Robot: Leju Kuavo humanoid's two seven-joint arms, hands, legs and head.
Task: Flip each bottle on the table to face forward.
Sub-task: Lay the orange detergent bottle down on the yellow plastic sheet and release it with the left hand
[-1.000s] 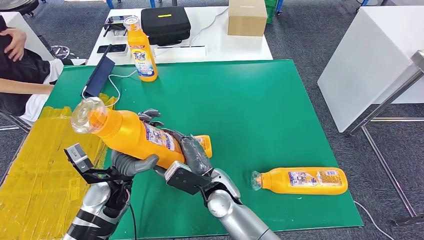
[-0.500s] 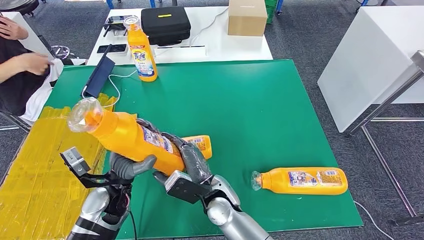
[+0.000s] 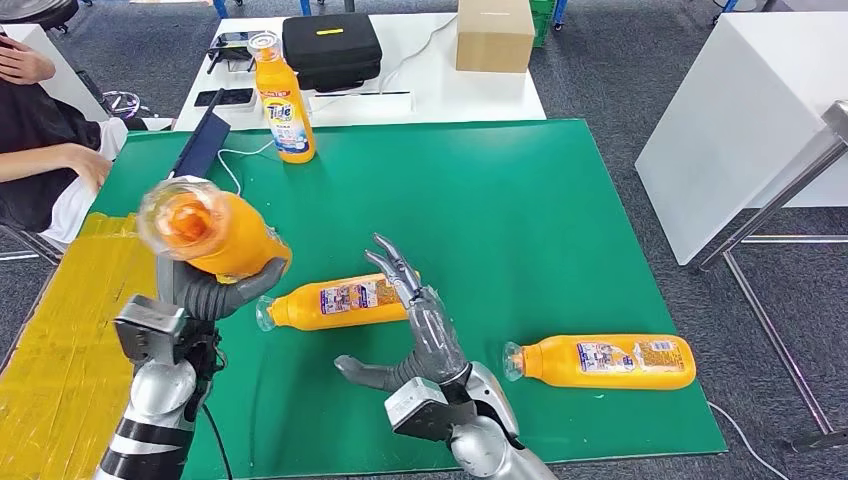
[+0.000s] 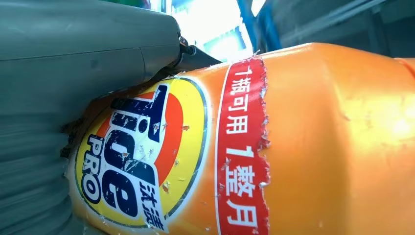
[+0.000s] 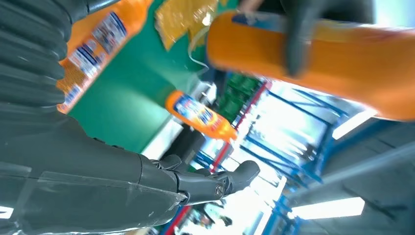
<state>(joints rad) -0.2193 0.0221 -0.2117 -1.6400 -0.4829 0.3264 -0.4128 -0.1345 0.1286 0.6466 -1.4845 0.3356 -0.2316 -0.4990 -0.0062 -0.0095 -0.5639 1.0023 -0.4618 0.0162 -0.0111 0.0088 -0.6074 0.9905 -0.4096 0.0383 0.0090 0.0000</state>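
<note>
Left robot hand (image 3: 215,290) gripping raised bottle (image 3: 205,233); right robot hand (image 3: 415,335) spread, empty, beside lying bottle (image 3: 335,302).

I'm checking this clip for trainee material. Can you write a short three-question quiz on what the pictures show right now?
1. True or false: the right hand holds a bottle.
2. How many orange bottles lie on their side on the green mat?
3. The upright bottle stands: A) at the mat's far edge, B) on the white table, C) on the yellow sheet.

Key
1. False; it is open, and the left hand grips the lifted bottle.
2. Two: the middle bottle and the right bottle.
3. A
</note>
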